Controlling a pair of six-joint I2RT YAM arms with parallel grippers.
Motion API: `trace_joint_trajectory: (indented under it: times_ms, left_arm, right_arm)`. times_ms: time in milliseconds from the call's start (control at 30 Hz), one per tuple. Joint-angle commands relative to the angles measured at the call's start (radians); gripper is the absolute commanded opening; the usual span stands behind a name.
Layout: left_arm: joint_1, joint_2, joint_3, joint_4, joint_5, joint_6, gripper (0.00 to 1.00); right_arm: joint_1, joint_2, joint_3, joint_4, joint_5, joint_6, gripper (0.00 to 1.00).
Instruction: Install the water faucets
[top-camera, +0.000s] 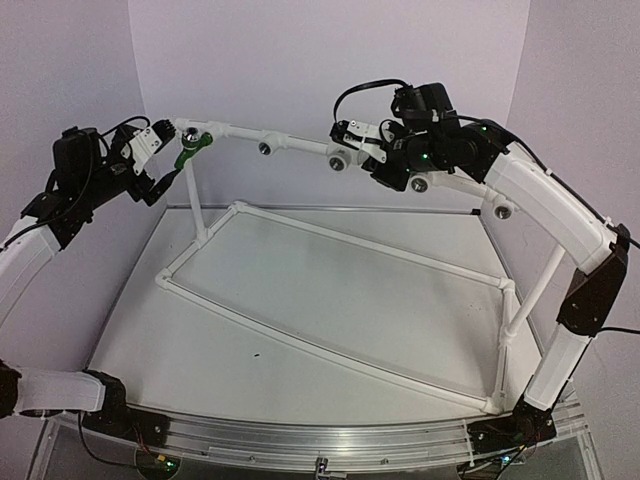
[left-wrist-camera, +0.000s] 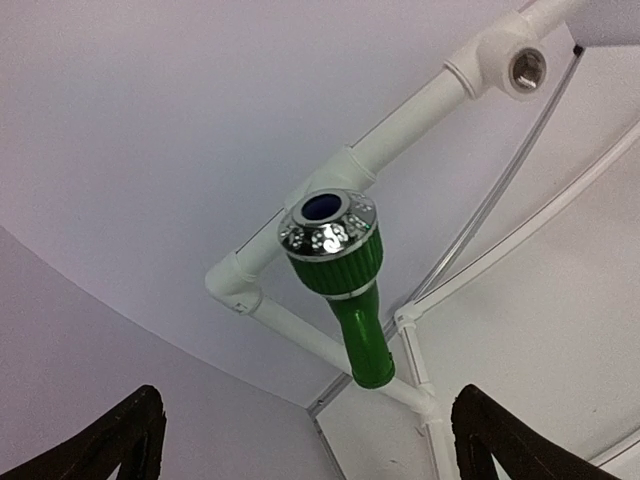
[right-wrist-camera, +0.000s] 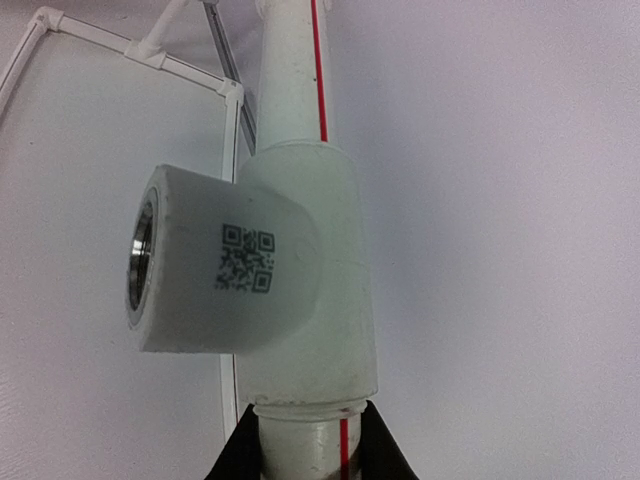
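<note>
The white desk (top-camera: 330, 300) carries a white pipe frame (top-camera: 350, 232), its near posts partly hidden by the arms. On the top rail (top-camera: 300, 143), the right tool (right-wrist-camera: 310, 455) is clamped on the pipe just below a tee fitting (right-wrist-camera: 250, 270); only its fingertips show. The green water faucet (left-wrist-camera: 340, 270) hangs tilted from the rail's left-end fitting, the joint hidden behind its silver head. The left tool (left-wrist-camera: 315, 450) stands wide apart, clear of the faucet.
</note>
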Motion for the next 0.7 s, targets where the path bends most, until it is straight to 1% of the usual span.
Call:
trace_joint_trajectory:
  times_ms: [0,100,167,200,267,367,500,567,633,667]
  left_arm:
    - [-0.005,-0.067,0.094,-0.139,-0.048,-0.304,1.0]
    - [-0.005,-0.031,0.207,-0.263,-0.139,-0.597,1.0]
    - [-0.002,0.059,0.349,-0.439,-0.183,-0.833,1.0]
    - [-0.001,0.101,0.414,-0.515,-0.159,-0.917,1.0]
    - [0.001,0.157,0.472,-0.582,-0.061,-1.049,1.0]
    - [0.028,0.173,0.438,-0.508,0.12,-1.26,1.0]
    - [0.129,0.141,0.341,-0.305,0.279,-1.582,0.99]
    - [0.152,0.131,0.297,-0.246,0.31,-1.698,0.99]
    - [0.159,0.113,0.241,-0.163,0.316,-1.848,0.99]
    - [0.162,0.102,0.196,-0.105,0.324,-1.948,0.99]
  right_arm:
    - [0.013,0.01,0.016,-0.044,0.003,0.126,0.0]
    - [0.013,0.015,0.021,-0.045,0.001,0.129,0.0]
    - [0.013,0.017,0.024,-0.045,-0.001,0.13,0.0]
    - [0.013,0.018,0.026,-0.045,-0.004,0.132,0.0]
    - [0.013,0.021,0.029,-0.045,-0.009,0.135,0.0]
    - [0.014,0.026,0.036,-0.045,-0.014,0.137,0.0]
    - [0.014,0.026,0.043,-0.045,-0.016,0.142,0.0]
    - [0.014,0.024,0.041,-0.045,-0.017,0.144,0.0]
    - [0.014,0.022,0.039,-0.045,-0.019,0.143,0.0]
    - [0.013,0.021,0.038,-0.045,-0.019,0.142,0.0]
